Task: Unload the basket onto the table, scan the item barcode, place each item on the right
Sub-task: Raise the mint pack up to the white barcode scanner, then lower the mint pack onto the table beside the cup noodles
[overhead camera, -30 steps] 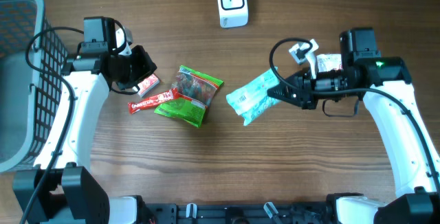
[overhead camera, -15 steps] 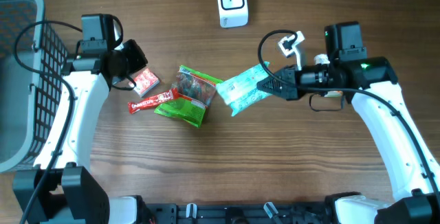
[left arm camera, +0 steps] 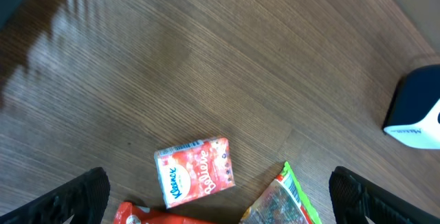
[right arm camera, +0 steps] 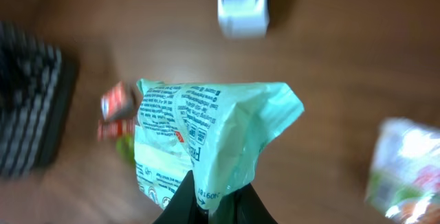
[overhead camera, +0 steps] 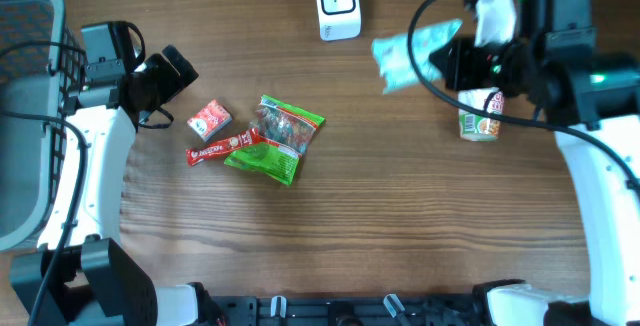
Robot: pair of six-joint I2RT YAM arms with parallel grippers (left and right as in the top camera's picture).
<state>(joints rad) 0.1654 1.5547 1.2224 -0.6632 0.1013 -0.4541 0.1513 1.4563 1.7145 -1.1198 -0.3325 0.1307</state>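
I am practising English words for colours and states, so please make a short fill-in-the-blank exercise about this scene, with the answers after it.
1. The right gripper is shut on a light ___ packet.
2. The left gripper is ___ and holds nothing.
3. The Kleenex tissue pack is mostly ___ in colour.

Missing words: green; open; red.

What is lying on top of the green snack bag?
One end of the red candy bar overlaps the green snack bag at its left; anything beneath the bag is hidden.
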